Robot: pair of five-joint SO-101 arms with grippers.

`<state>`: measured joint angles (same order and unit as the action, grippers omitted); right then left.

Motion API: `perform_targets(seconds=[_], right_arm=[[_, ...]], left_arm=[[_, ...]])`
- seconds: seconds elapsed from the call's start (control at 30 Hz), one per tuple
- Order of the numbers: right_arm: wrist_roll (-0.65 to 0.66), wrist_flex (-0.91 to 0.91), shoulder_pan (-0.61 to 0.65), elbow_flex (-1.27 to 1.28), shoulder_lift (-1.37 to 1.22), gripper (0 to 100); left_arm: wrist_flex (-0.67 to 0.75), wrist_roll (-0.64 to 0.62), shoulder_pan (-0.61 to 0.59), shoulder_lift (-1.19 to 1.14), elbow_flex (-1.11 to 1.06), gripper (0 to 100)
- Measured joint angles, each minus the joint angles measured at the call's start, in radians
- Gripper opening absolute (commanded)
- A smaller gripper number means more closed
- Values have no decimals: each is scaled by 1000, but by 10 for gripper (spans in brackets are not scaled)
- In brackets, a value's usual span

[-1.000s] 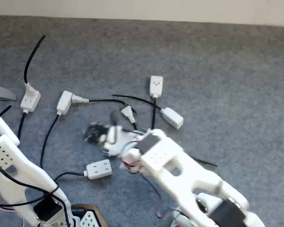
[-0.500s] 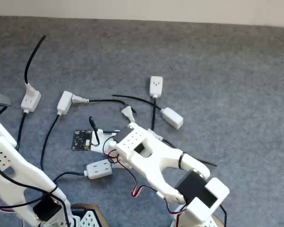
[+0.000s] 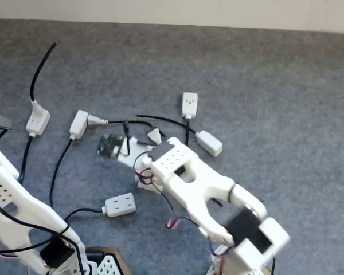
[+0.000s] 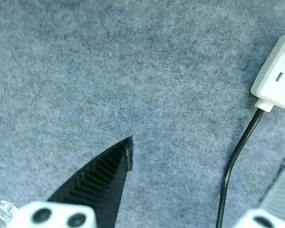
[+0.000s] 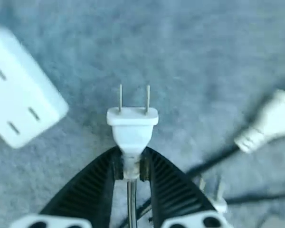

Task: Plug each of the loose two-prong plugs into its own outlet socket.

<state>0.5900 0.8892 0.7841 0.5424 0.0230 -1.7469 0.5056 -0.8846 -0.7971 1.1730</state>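
My right pincer [image 5: 132, 164] is clenched on a white two-prong plug [image 5: 132, 124]. Its ribbed black fingers [image 5: 92, 190] press the narrow neck where the cord leaves the plug. The two metal prongs point straight away from my wrist, above the grey felt-covered desk [image 3: 275, 86]. A white outlet block [image 5: 21, 107] lies near the prongs but apart from them, off to one side, with its slots facing up. On the other side a second plug body [image 5: 270, 122] lies on a black cable. The prongs of a further plug [image 5: 210, 187] show just beside one finger.

In the high view my right arm [image 3: 200, 183] stretches across the middle of the desk among the black cables. Beyond it lie an upright socket [image 3: 189, 104] and a slanted white block [image 3: 208, 142]. A flat socket [image 3: 120, 204] lies on the near side. To the left, a long socket [image 3: 78, 124] has a plug pushed against its end.

My left pincer [image 4: 204, 161] is released, with nothing between its fingers. It hangs over bare felt beside a corded socket [image 4: 278, 76], whose black cord [image 4: 235, 161] trails back toward me.
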Motion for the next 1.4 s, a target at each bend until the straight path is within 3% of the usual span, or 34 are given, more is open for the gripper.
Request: perform_targets(seconds=[0.2, 0.33, 0.53, 0.73, 1.0, 1.23, 1.4], right_arm=[[-245, -147, 11, 227, 374, 5], [-328, -210, 58, 364, 597, 5], [-377, -226, 141, 413, 720, 5], [-400, -262, 167, 459, 735, 5], [-506, -275, 169, 465, 736, 5], [-514, -279, 169, 486, 736, 5], [-514, -279, 170, 486, 736, 5]], left_arm=[[-11, 0, 44, 133, -91, 443], [-11, 0, 130, 330, -325, 444], [3, 0, 305, 712, -733, 442], [192, 0, 459, 1120, -1208, 443], [470, 0, 499, 1628, -1738, 443], [488, -49, 641, 1921, -1889, 442], [488, -86, 678, 1973, -1893, 441]])
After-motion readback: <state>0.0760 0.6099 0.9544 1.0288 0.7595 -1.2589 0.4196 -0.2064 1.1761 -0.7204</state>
